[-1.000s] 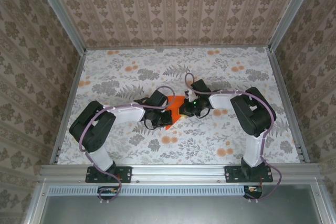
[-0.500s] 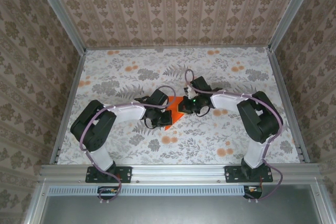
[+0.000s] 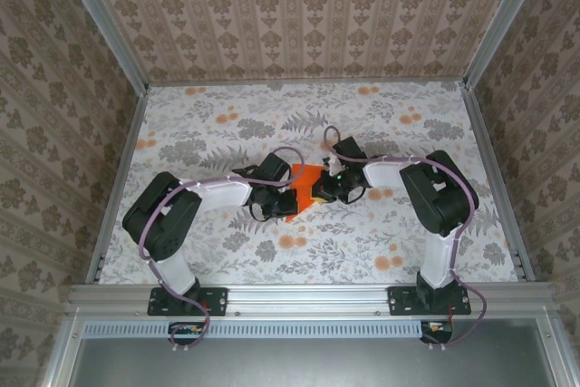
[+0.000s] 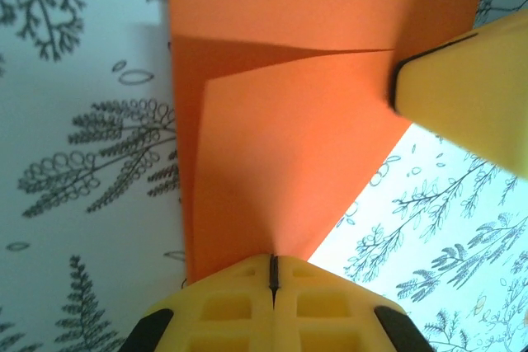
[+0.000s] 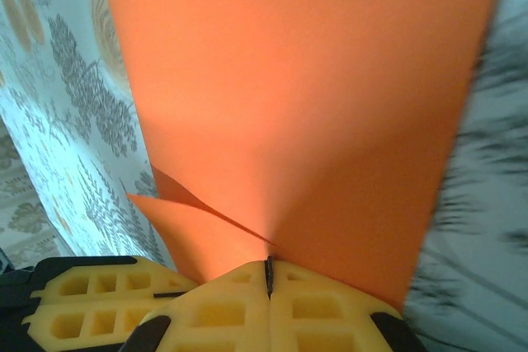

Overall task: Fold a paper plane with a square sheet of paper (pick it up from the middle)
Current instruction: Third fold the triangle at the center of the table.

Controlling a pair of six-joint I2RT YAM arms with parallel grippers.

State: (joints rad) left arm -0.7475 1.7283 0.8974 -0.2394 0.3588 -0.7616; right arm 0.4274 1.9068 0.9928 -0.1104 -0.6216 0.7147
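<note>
Table (image 3: 208, 133) with grey-leaf, pale-orange flower print, folded orange paper (image 3: 299, 195) at its middle

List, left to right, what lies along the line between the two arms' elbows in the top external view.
In order: left arm's elbow → left claw → orange paper → right claw → right arm's elbow.
</note>
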